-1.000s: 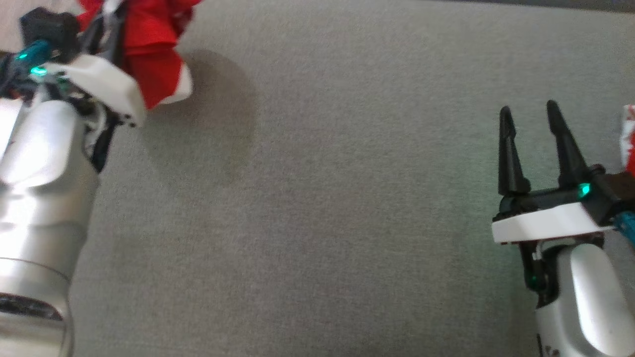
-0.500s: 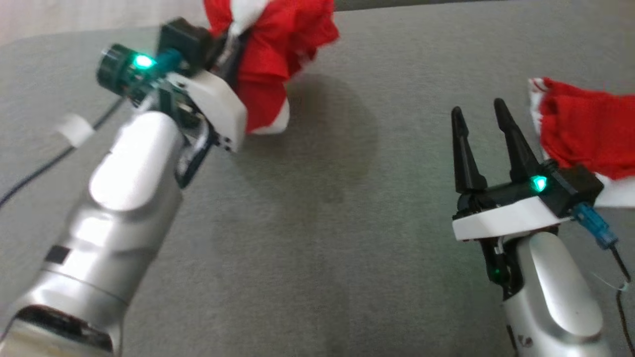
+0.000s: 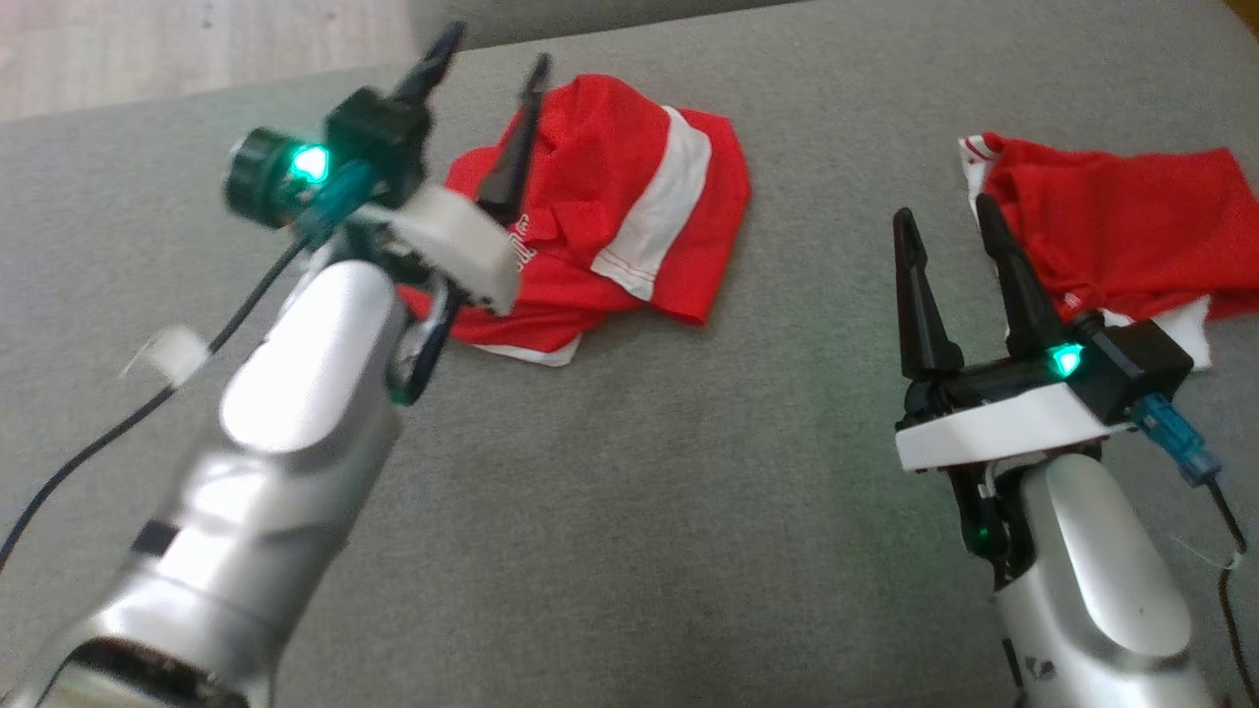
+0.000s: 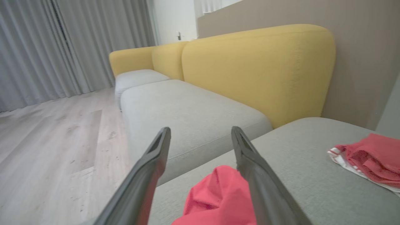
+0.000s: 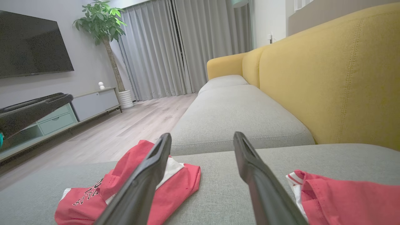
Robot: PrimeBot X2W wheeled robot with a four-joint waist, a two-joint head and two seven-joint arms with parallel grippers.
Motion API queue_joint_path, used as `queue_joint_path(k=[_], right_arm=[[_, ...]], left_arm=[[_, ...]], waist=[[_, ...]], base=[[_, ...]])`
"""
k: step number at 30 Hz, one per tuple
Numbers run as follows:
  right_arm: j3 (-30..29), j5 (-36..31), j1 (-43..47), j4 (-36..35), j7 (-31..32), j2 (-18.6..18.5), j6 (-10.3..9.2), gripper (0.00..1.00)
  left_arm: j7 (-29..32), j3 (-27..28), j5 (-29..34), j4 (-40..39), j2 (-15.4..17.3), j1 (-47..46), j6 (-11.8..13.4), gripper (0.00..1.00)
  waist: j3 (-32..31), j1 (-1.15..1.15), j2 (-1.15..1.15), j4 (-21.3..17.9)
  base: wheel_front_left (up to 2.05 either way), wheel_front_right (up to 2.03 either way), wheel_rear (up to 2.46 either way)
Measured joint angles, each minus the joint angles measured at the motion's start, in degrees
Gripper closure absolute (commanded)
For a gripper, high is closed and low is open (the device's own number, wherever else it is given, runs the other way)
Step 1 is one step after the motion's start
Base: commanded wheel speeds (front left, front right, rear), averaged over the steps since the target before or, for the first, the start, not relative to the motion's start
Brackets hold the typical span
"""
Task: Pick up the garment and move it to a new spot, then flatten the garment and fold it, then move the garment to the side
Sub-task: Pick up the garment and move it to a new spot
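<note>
Red garment (image 3: 590, 197) — crumpled, long axis lower-left to upper-right

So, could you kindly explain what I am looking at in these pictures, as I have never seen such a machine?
It is a wheeled robot with two arms, each ending in a two-fingered gripper. The head view comes from a camera on its head, looking down at a grey sofa cushion. The two wrist views come from cameras on the wrists, looking along each gripper's dark fingers. On the cushion lie a crumpled red and white garment under the left gripper and a second red garment beside the right gripper. Both grippers stand open and hold nothing.
</note>
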Motion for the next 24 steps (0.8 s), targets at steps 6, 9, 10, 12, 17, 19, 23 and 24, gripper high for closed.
queue_joint_path(k=[6,9,10,12,17,19,23,24], right_arm=[[-1.8,-0.7,3.0,-0.4,-0.2,0.0,0.00,0.00],[-2.8,-1.5,5.1,-0.3,-0.2,0.0,0.00,0.00],[-3.3,-1.8,5.6,-0.3,-0.2,0.0,0.00,0.00],[-3.9,-2.3,6.3,-0.2,-0.2,0.0,0.00,0.00],[-5.4,-2.6,8.2,-0.2,-0.2,0.0,0.00,0.00],[-5.8,-2.7,8.8,-0.1,-0.2,0.1,0.00,0.00],[-5.9,-3.5,9.3,-0.1,-0.1,0.1,0.00,0.00],[-5.9,-3.8,9.3,-0.1,0.2,0.1,0.00,0.00]], left_arm=[[-6.1,2.6,-0.6,-2.2,5.3,7.4,2.1,0.00],[-8.7,2.6,0.9,-4.1,8.2,12.1,3.3,0.00],[-9.3,2.8,1.1,-4.7,8.8,13.8,3.7,0.00],[-10.0,3.6,-0.2,-5.9,9.1,17.6,4.2,0.00],[-11.0,6.4,-2.3,-11.3,8.6,28.2,6.2,0.00],[-11.0,8.5,-2.3,-14.5,8.2,31.8,7.2,0.00],[-11.0,10.8,-0.6,-19.0,6.0,36.1,7.2,0.00],[-11.0,11.1,-0.1,-19.8,5.5,36.7,7.2,0.00]], waist=[[-2.0,0.00,0.00,3.3],[-3.0,-0.01,0.00,5.5],[-3.4,-0.01,0.00,6.3],[-4.3,0.00,0.00,7.8],[-6.2,-0.01,0.00,11.1],[-6.6,-0.01,0.00,12.2],[-6.6,-0.01,0.00,13.8],[-6.6,-0.01,0.00,14.0]], base=[[0.00,0.00,0.00],[0.00,0.00,0.00],[0.00,0.00,0.00],[0.00,0.00,0.00],[0.00,0.00,0.00],[0.00,0.00,0.00],[0.00,0.00,0.00],[0.00,0.00,0.00]])
